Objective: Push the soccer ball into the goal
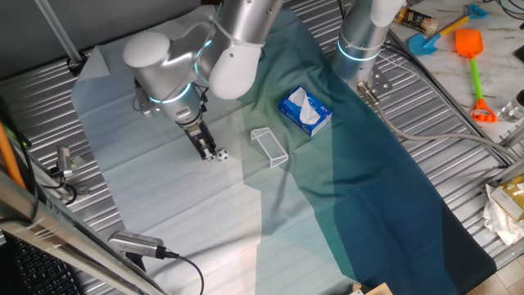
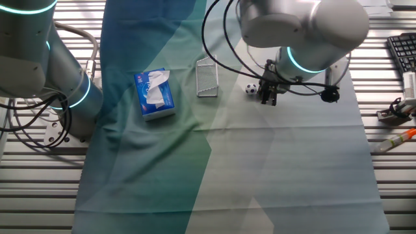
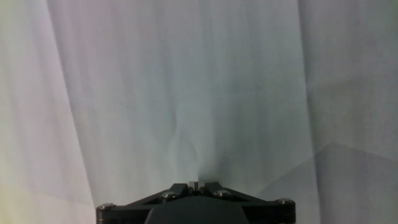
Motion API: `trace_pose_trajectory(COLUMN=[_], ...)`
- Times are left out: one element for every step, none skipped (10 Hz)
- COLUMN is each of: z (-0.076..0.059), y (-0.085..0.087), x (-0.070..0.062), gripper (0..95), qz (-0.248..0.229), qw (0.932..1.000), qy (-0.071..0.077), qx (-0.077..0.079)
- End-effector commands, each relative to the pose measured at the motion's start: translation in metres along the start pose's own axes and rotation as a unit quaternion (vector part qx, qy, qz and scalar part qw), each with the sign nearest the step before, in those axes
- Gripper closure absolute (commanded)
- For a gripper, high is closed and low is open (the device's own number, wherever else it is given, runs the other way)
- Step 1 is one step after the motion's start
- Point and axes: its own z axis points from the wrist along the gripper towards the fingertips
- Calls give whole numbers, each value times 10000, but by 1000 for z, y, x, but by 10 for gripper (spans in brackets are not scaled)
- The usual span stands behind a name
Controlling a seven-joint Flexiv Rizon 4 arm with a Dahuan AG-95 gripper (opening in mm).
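The soccer ball (image 1: 221, 154) is a tiny white ball with black patches on the pale cloth; it also shows in the other fixed view (image 2: 251, 89). My gripper (image 1: 207, 152) is shut, its tip down at the cloth just left of the ball, touching or nearly touching it; in the other fixed view the gripper (image 2: 268, 99) stands just right of the ball. The goal (image 1: 269, 147) is a white frame with a net a short way beyond the ball, also seen in the other fixed view (image 2: 207, 78). In the hand view the shut gripper (image 3: 193, 185) points at bare cloth; ball and goal are out of view there.
A blue-and-white tissue box (image 1: 304, 111) lies beyond the goal, also in the other fixed view (image 2: 155, 95). A second arm's base (image 1: 360, 41) stands at the far edge of the table. Toys (image 1: 471, 57) lie on the marble surface to the right.
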Motion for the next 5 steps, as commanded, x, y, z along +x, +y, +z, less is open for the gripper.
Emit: trace_pose_trajectory(z=[-2,0,2,6,8], y=[1,1,1,2,2], x=[5,11,15,23,28], gripper=[950,950,950,950,950], qz=[-7,-14,-14,-15,-17], qw=[10000,10000,10000,10000,10000], qy=[67,59,52,32,23], qx=[-21,-33,-41,-52,-53])
